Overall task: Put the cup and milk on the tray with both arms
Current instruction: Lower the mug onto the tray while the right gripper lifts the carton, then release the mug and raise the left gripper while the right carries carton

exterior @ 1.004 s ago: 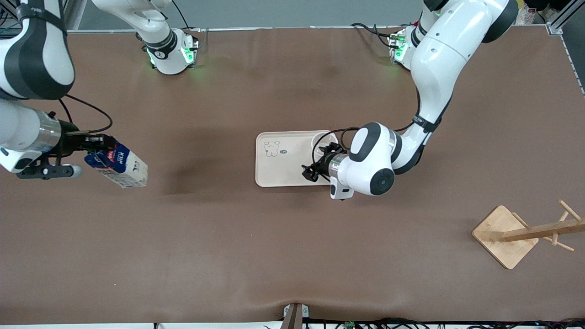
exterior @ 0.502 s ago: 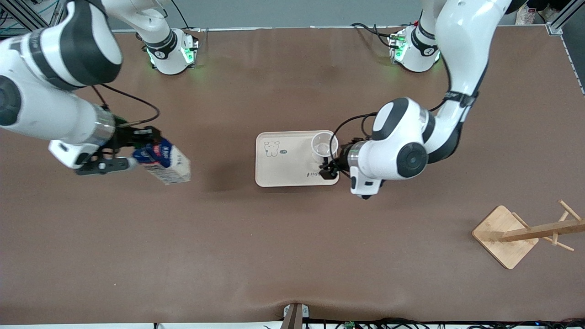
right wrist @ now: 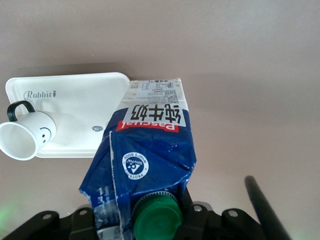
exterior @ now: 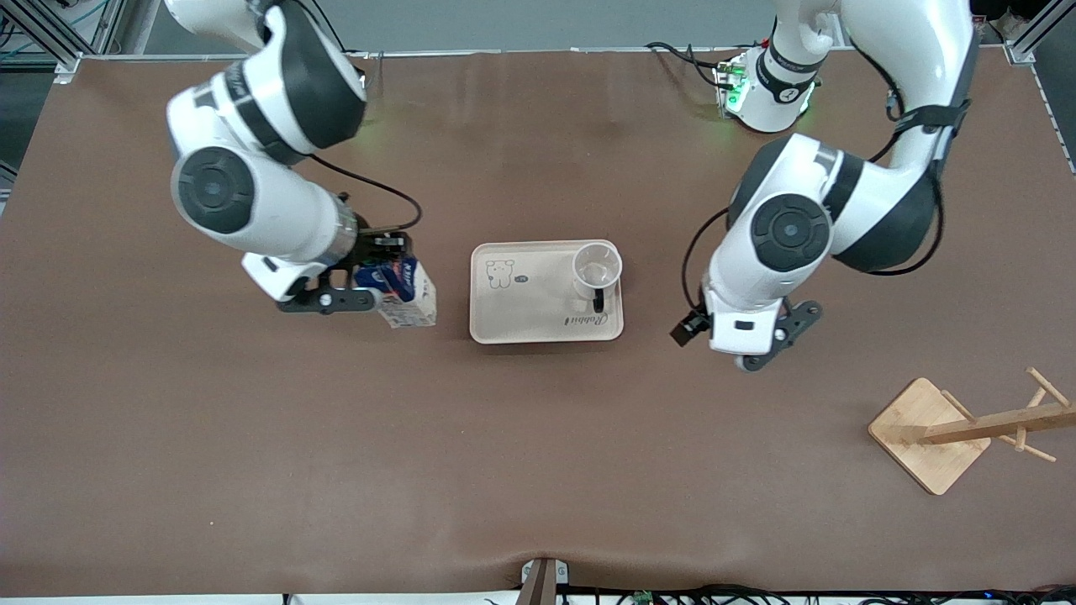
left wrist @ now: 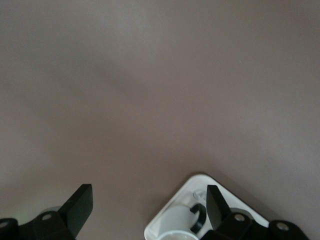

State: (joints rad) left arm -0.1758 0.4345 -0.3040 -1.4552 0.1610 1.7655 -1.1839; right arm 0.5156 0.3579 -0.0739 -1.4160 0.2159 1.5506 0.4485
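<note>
The cream tray [exterior: 525, 307] lies mid-table. The white cup [exterior: 597, 267] stands on it at the end toward the left arm, black handle [exterior: 598, 301] pointing to the front camera. My right gripper [exterior: 382, 270] is shut on the top of the blue and white milk carton [exterior: 407, 296], holding it tilted over the table just beside the tray's end toward the right arm. In the right wrist view the carton [right wrist: 150, 140], its green cap [right wrist: 157, 217], the tray [right wrist: 85, 100] and the cup [right wrist: 25, 137] show. My left gripper [left wrist: 147, 207] is open and empty, up over the table beside the tray [left wrist: 200, 184].
A wooden rack with a square base [exterior: 929, 433] lies toward the left arm's end, nearer the front camera. The brown table mat [exterior: 538, 454] spreads around the tray.
My right arm has carried the milk carton across the table to just beside the tray. My left gripper has let go of the cup and drawn back off the tray.
</note>
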